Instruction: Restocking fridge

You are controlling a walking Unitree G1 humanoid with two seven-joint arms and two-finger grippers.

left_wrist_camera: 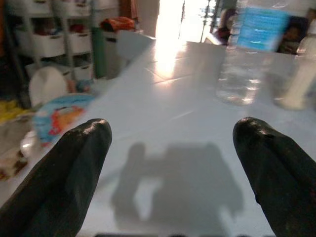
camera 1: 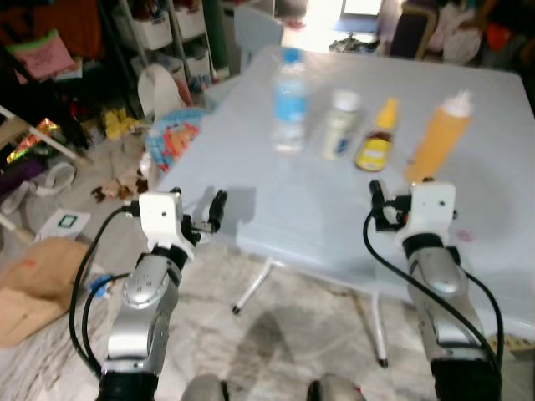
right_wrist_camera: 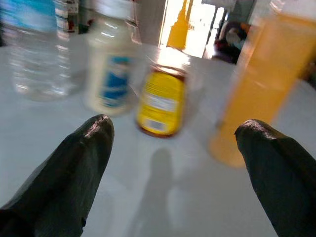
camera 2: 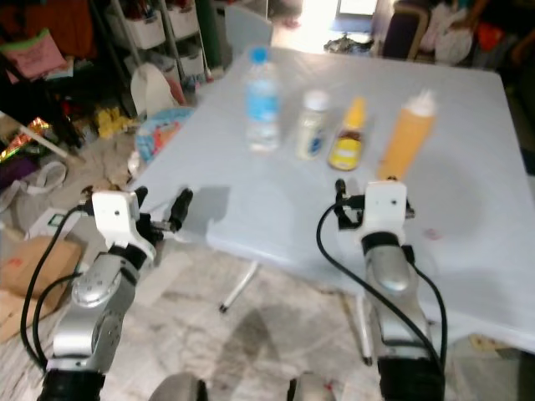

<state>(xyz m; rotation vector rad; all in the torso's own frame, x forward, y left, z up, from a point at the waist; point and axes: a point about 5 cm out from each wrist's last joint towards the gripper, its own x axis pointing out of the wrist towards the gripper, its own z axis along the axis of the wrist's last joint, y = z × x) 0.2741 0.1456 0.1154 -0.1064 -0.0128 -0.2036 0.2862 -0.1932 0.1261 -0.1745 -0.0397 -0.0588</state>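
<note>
From the head camera I am looking down at a pale table [camera 1: 276, 225] with four items standing in a row toward its far edge: a water bottle [camera 1: 289, 102] with a blue cap nearest the far left corner, then a white bottle [camera 1: 341, 124] with a blue label, a small yellow bottle [camera 1: 378, 136], and a tall orange squeeze bottle [camera 1: 438, 137] furthest right. My left gripper [camera 1: 216, 213] is hovering just off the near left edge of the table, and my right gripper [camera 1: 375, 199] is reaching in over the near edge, just short of the orange squeeze bottle. A cluttered floor [camera 1: 92, 180] with bags and toys is lying beyond the left edge.

In the left wrist view I am seeing the left gripper's two black fingers [left_wrist_camera: 64, 182] standing well apart with nothing between them, their shadow falling on the table, and the water bottle ahead, well apart from them.

In the right wrist view the right gripper's fingers [right_wrist_camera: 74, 173] are also spread wide and empty, pointing at the small yellow bottle, with the orange squeeze bottle and the white bottle on either side of it
</note>
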